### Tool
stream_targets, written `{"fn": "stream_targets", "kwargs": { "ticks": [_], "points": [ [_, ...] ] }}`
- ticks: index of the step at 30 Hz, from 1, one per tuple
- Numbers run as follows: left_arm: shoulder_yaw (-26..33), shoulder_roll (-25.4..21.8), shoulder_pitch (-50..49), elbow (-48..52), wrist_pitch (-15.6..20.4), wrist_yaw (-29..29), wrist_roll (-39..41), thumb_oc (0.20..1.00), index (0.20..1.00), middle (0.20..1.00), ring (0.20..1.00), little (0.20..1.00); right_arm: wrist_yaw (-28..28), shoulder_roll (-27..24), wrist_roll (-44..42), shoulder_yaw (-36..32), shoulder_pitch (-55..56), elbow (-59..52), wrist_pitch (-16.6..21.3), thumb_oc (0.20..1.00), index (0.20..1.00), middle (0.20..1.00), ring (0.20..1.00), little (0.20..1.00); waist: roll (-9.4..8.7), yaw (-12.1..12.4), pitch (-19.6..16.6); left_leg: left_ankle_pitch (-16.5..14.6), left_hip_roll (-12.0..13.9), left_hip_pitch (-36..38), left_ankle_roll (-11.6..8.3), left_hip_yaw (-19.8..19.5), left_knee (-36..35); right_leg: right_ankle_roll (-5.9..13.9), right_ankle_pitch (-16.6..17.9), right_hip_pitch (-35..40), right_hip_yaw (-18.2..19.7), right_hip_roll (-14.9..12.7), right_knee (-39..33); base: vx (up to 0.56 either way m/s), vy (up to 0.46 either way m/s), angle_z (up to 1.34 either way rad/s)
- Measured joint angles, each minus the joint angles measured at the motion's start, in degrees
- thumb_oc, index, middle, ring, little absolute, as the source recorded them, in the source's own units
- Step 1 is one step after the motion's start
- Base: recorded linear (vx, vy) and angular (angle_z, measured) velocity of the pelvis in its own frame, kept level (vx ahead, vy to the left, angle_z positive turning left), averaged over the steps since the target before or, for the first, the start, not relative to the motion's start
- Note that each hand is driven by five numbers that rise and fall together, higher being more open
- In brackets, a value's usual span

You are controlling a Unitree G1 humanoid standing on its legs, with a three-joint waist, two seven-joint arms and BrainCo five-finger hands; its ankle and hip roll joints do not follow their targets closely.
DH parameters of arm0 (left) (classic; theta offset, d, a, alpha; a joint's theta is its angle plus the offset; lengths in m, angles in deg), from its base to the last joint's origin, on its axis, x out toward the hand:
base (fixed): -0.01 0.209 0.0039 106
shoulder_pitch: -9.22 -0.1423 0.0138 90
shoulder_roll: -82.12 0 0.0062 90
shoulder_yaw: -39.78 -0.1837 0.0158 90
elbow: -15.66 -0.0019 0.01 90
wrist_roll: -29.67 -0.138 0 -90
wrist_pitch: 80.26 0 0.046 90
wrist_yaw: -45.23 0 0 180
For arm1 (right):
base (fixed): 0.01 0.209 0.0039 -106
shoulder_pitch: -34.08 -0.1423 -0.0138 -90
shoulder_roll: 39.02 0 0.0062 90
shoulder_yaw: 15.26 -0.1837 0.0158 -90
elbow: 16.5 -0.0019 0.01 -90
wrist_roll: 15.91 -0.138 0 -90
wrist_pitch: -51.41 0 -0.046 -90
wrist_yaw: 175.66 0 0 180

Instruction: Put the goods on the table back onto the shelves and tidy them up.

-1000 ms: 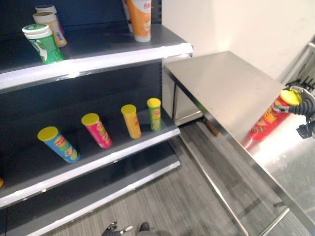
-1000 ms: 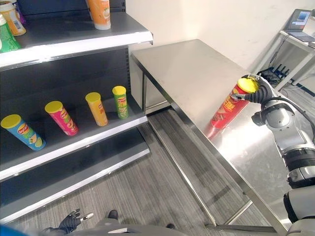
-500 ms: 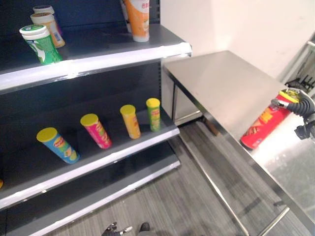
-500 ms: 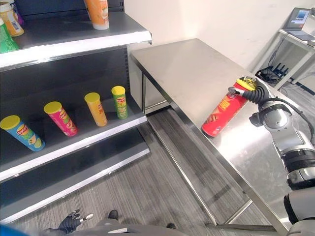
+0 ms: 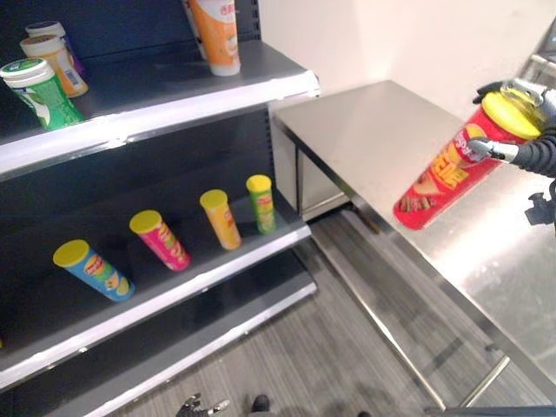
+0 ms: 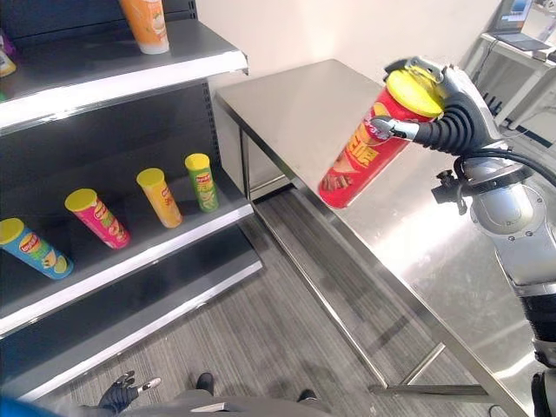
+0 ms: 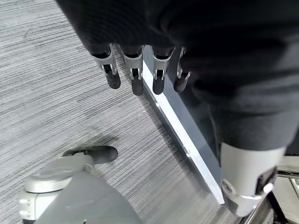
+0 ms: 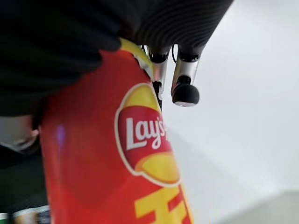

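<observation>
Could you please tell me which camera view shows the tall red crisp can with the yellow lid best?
The right eye view: the whole tall red crisp can shows, tilted in the right hand. The left eye view shows it near the edge; the right wrist view shows part of its side.

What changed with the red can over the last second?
The right hand closed its fingers on the red can near its yellow lid and lifted it off the steel table and it now hangs tilted in the air above the table edge. The cans on the shelf and the left hand down by the floor stayed as they were.
</observation>
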Motion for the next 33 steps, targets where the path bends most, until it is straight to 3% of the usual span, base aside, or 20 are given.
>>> {"fn": "stream_targets", "kwargs": {
  "ticks": [4,6,9,10,14,16,17,18,19,21,22,24,25,27,28,29,30,31,32,33],
  "points": [
    [0.0,0.3,-0.2,0.5,0.3,0.0,0.2,1.000,1.000,1.000,1.000,1.000,-0.3,-0.9,0.0,0.4,-1.1,-1.9,1.3,0.200,0.200,0.200,0.200,0.200,0.54,1.6,1.2,0.5,-0.1,-0.7,-0.58,-0.8,1.2,-0.13,-0.3,0.2,-0.5,1.0,0.0,-0.08,-0.099,0.12],
    [0.1,0.1,1.4,2.1,1.3,0.0,1.1,1.000,1.000,1.000,1.000,1.000,-0.4,-4.4,-0.1,0.9,-3.8,-3.0,1.4,0.200,0.200,0.200,0.200,0.200,0.62,1.1,3.3,1.2,-0.4,-7.2,-1.80,-3.2,7.8,-0.75,-2.0,-0.6,-1.0,1.0,-0.3,-0.07,-0.019,0.87],
    [0.0,1.0,2.7,2.3,1.2,0.0,1.1,1.000,1.000,1.000,1.000,1.000,-1.2,-7.3,-0.1,1.1,-7.8,-3.7,1.7,0.200,0.200,0.200,0.200,0.200,3.18,3.0,5.2,1.4,1.0,-9.0,-2.70,-2.3,6.5,-1.77,-1.4,-0.2,-4.9,2.2,0.1,-0.07,0.075,0.82],
    [0.0,0.7,2.6,2.4,1.2,-0.2,1.2,1.000,1.000,1.000,1.000,1.000,-1.3,-6.2,0.0,1.8,-8.5,-3.7,1.8,0.200,0.200,0.200,0.200,0.200,1.72,3.1,6.1,1.1,2.9,-8.9,-2.62,2.4,8.0,-2.50,-1.6,0.9,-7.8,0.8,0.0,-0.08,0.285,0.66],
    [-0.2,0.8,0.1,2.2,1.2,-0.4,1.2,1.000,1.000,1.000,1.000,1.000,-1.4,-6.2,0.0,3.2,-7.6,-2.3,2.1,0.200,0.200,0.200,0.200,0.200,0.20,0.7,6.7,0.1,14.1,-7.2,-4.41,9.5,12.7,-1.40,-0.9,3.1,-11.2,-4.2,1.8,-0.14,0.380,0.55],
    [-0.3,1.1,0.2,2.4,1.3,-0.3,1.2,1.000,1.000,1.000,1.000,1.000,-1.5,-6.1,0.2,1.6,-3.7,-3.0,1.8,0.200,0.200,0.200,0.200,0.200,0.72,0.0,6.5,0.8,17.5,-6.3,-5.50,10.4,14.4,-0.93,-0.5,3.2,-11.0,-7.3,4.6,-0.15,0.388,0.45],
    [-0.3,1.2,0.2,2.5,1.4,-0.4,1.2,1.000,1.000,1.000,1.000,1.000,-1.6,-6.3,0.2,1.3,-2.7,-3.3,1.8,0.200,0.200,0.200,0.200,0.200,1.15,-0.9,6.3,2.1,17.3,-6.0,-4.81,10.9,14.7,-0.82,-0.5,3.3,-11.0,-8.4,5.9,-0.13,0.453,0.73],
    [-0.6,2.1,0.3,2.7,2.2,-0.4,1.2,1.000,1.000,1.000,1.000,1.000,-1.7,-7.8,0.3,-2.3,2.4,-4.1,1.6,0.200,0.200,0.200,0.200,0.200,2.47,-2.7,5.0,7.1,16.1,-5.8,-3.15,8.6,14.7,0.10,0.1,3.5,-10.3,-14.1,9.8,-0.10,0.526,0.84],
    [-0.6,2.4,0.4,2.9,2.4,-0.4,1.2,1.000,1.000,1.000,1.000,1.000,-1.7,-7.9,0.3,-3.6,3.6,-4.4,1.3,0.200,0.200,0.200,0.200,0.200,3.76,-3.5,4.1,6.6,14.7,-5.5,-4.62,7.3,14.5,0.75,0.4,3.4,-10.1,-16.4,12.1,-0.06,0.401,0.91],
    [-0.3,1.5,3.2,2.9,2.6,-0.5,1.2,1.000,1.000,1.000,1.000,1.000,-1.6,-5.5,0.3,-9.6,12.2,-6.2,1.6,0.200,0.200,0.200,0.200,0.200,2.87,-3.7,3.5,-2.0,9.8,-5.1,-5.48,5.6,14.7,5.15,0.4,-1.3,-6.1,-24.1,21.7,-0.02,0.472,0.77],
    [-0.2,-0.4,5.6,2.7,2.7,-0.8,1.6,1.000,1.000,1.000,1.000,1.000,-2.6,-2.8,0.7,-10.3,16.5,-7.2,1.3,0.200,0.200,0.200,0.200,0.200,2.44,-4.0,3.4,-3.8,8.7,-7.0,-5.21,3.4,15.0,6.15,-2.4,-2.4,-5.7,-22.7,15.5,-0.06,0.422,0.71],
    [0.1,-3.7,6.3,2.9,2.9,-0.8,1.0,1.000,1.000,1.000,1.000,1.000,-3.4,-0.4,2.7,-11.4,18.5,-7.5,0.8,0.200,0.200,0.200,0.200,0.200,0.17,-3.6,3.0,-4.5,6.8,-10.0,-4.07,3.2,18.7,2.45,3.9,-3.0,-5.4,-18.9,3.6,-0.13,0.378,0.69],
    [0.1,-5.2,6.5,2.8,3.0,-0.6,0.6,1.000,1.000,1.000,1.000,1.000,-3.3,0.9,3.1,-12.3,19.0,-7.3,0.4,0.200,0.200,0.200,0.200,0.200,-1.80,-4.2,3.0,-5.5,4.4,-10.2,-4.27,3.4,20.2,0.71,9.8,-3.3,-8.3,-19.8,6.2,-0.08,0.395,0.58],
    [-0.1,-4.7,5.3,3.0,3.1,-0.6,0.3,1.000,1.000,1.000,1.000,1.000,-2.1,4.2,5.2,-13.2,18.0,-5.9,-0.9,0.200,0.200,0.200,0.200,0.200,-0.98,-3.5,2.5,-7.9,5.0,-9.3,-3.96,4.5,20.6,0.91,11.1,-3.1,-9.1,-22.0,10.0,-0.07,0.346,0.28],
    [-0.5,-5.0,4.5,3.4,3.1,-0.6,-0.1,1.000,1.000,1.000,1.000,1.000,-1.3,4.8,5.5,-13.3,18.1,-5.3,-1.3,0.200,0.200,0.200,0.200,0.200,-1.08,-3.6,2.3,-8.9,3.9,-9.0,-3.60,5.2,21.0,-0.54,12.9,-3.1,-9.4,-22.5,10.7,-0.12,0.642,0.26],
    [-0.9,-5.0,3.2,3.5,2.7,-0.4,-0.2,1.000,1.000,1.000,1.000,1.000,-1.2,4.1,7.3,-15.3,19.0,-5.4,-1.8,0.200,0.200,0.200,0.200,0.200,-0.18,-3.9,2.8,-10.1,3.1,-11.2,-1.45,5.3,23.8,-6.34,18.6,-3.9,-8.8,-23.2,11.0,-0.08,0.593,0.43],
    [-0.9,-5.0,3.4,3.6,2.4,-0.4,-0.4,1.000,1.000,1.000,1.000,1.000,-1.1,4.2,7.3,-17.7,21.0,-5.7,-2.2,0.200,0.200,0.200,0.200,0.200,0.17,-5.0,2.8,-10.4,1.9,-12.1,0.22,5.1,24.4,-7.62,22.7,-4.4,-7.0,-24.2,11.7,-0.05,0.542,0.51],
    [-1.0,-5.2,3.5,3.5,2.3,-0.3,-0.8,1.000,1.000,1.000,1.000,1.000,-1.1,4.1,7.3,-19.4,22.9,-6.1,-2.7,0.200,0.200,0.200,0.200,0.200,0.44,-5.5,2.8,-10.3,0.2,-11.4,1.68,4.9,23.1,-6.56,27.0,-5.6,-3.7,-25.5,12.3,0.00,0.235,0.40],
    [-1.0,-5.8,3.5,3.4,2.3,-0.3,-1.5,1.000,1.000,1.000,1.000,1.000,-1.1,4.2,7.3,-19.5,23.4,-6.1,-2.8,0.200,0.200,0.200,0.200,0.200,0.75,-5.5,2.7,-9.9,-0.4,-10.4,2.89,5.1,21.4,-5.88,26.1,-7.3,-0.2,-25.5,14.5,0.01,0.384,0.13],
    [-1.1,-7.1,3.5,3.3,2.3,0.2,-2.2,1.000,1.000,1.000,1.000,1.000,-1.3,4.3,7.2,-19.8,24.5,-6.9,-2.6,0.200,0.200,0.200,0.200,0.200,0.68,-5.4,3.1,-7.5,-0.4,-8.0,4.59,5.3,16.7,0.98,13.2,-9.2,1.4,-21.2,18.2,0.01,0.354,-0.04]
  ]
}}
